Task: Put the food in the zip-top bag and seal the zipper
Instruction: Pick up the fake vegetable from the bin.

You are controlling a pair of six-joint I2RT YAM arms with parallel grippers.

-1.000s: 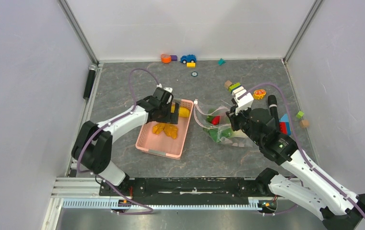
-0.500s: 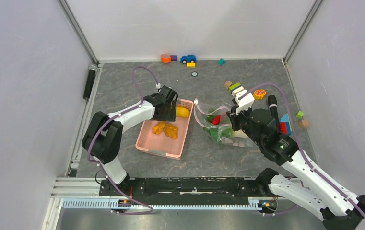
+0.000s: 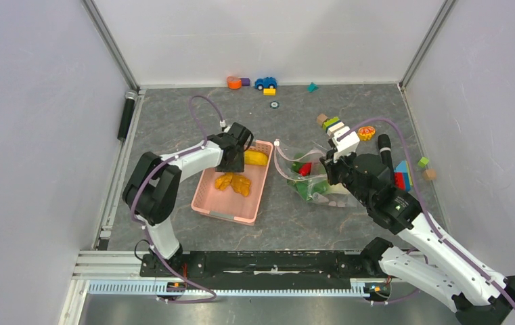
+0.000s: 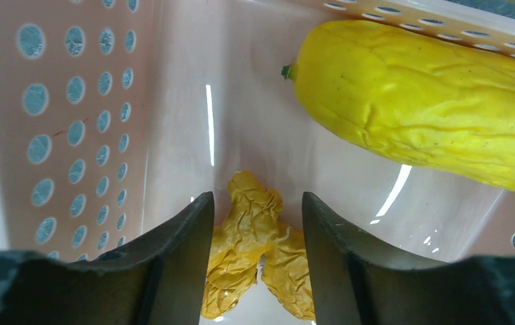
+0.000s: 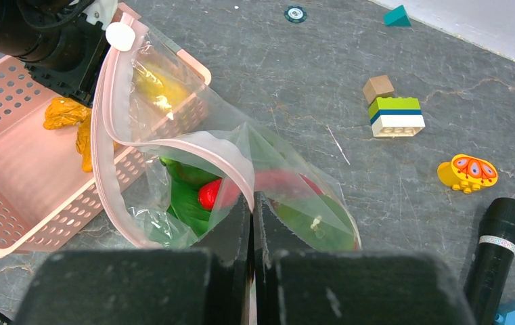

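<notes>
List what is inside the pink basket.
A yellow squash-like piece and a crinkled orange piece, with the left pincer inside too. The basket corner beneath that pincer is covered.

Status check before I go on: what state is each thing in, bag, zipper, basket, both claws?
Zip-top bag: mouth open, green and red food inside.
Zipper: unsealed.
Pink basket: holding a yellow piece and orange pieces.
Left claw: open, jaws apart over the orange pieces.
Right claw: shut on the bag's rim.
</notes>
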